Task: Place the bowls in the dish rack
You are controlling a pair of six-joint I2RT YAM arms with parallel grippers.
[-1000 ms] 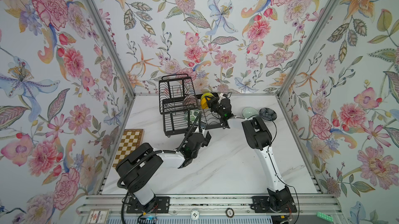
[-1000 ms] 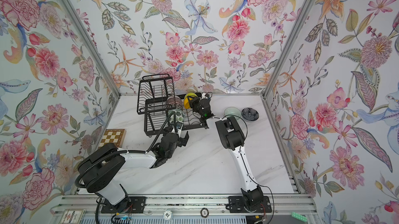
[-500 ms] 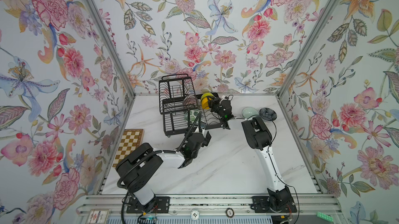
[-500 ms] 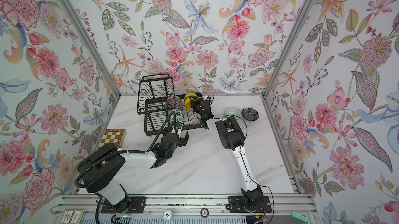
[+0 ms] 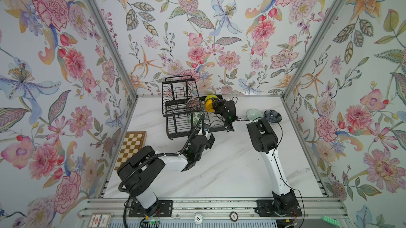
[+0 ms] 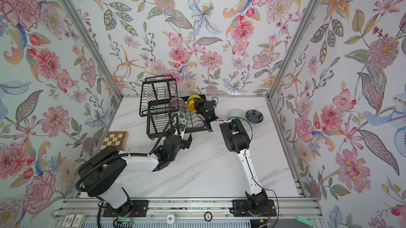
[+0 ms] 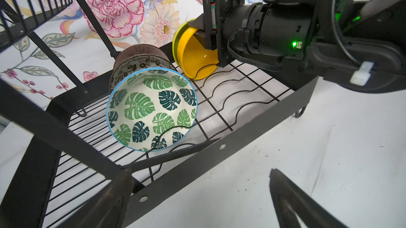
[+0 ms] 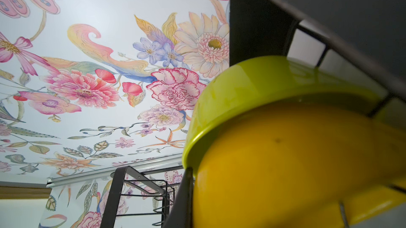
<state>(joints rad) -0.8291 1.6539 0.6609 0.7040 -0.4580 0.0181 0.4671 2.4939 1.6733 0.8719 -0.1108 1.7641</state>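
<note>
Against floral wallpaper (image 5: 219,40), the orange-yellow round bowl (image 7: 197,62) stands on edge in the lower tray of the black wire dish rack (image 7: 252,136), leaning wallward against a lime green bowl (image 8: 252,77), rim pinched by the closed right pincer (image 7: 198,31); the left pincer (image 5: 208,132) gapes empty nearby.

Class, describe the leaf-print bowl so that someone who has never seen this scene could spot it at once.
Find the black wire dish rack at the back of the white table. On its lower tray, bowls stand on edge. Take the leaf-print bowl: unlike the black-and-white bowl and ribbed pink bowl behind it, it has green leaves on white and a blue rim.
</note>
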